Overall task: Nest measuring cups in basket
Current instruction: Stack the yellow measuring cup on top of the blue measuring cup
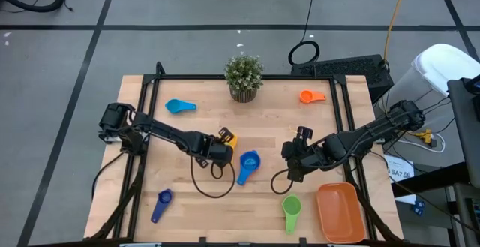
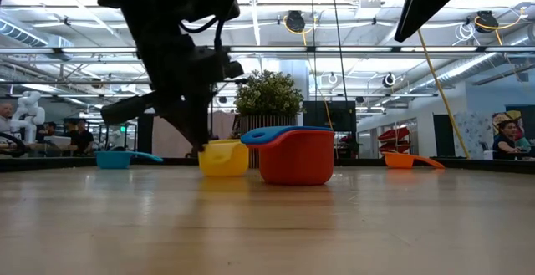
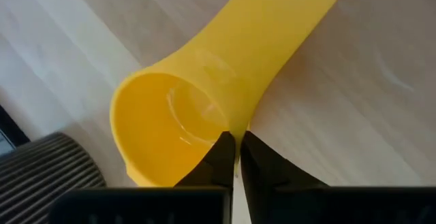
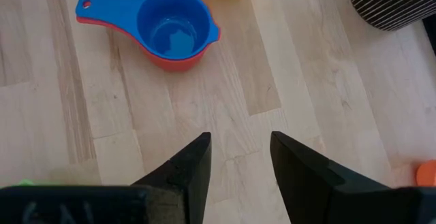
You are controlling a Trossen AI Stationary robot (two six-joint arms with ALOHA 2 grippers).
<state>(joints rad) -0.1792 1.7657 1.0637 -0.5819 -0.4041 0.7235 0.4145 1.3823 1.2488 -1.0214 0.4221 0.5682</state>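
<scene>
Pale wooden counter [image 1: 255, 127] carries the scattered measuring cups. Near its middle, the left tool [image 1: 223, 145] has its fingers pressed together on the rim of the yellow cup [image 3: 197, 108]. Just beside it sits the blue cup [image 4: 170, 26], nested in the red cup [image 2: 297, 160]. The right tool [image 4: 240, 156] hovers nearby, fingers apart, holding nothing. At the counter's front right corner lies the orange basket [image 1: 341, 213], the green cup [image 1: 291, 209] beside it.

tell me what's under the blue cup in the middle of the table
The blue cup sits nested inside a red cup, whose rim and handle edge peek out beneath it. The red cup's inside is covered, so anything deeper can't be seen.
</scene>
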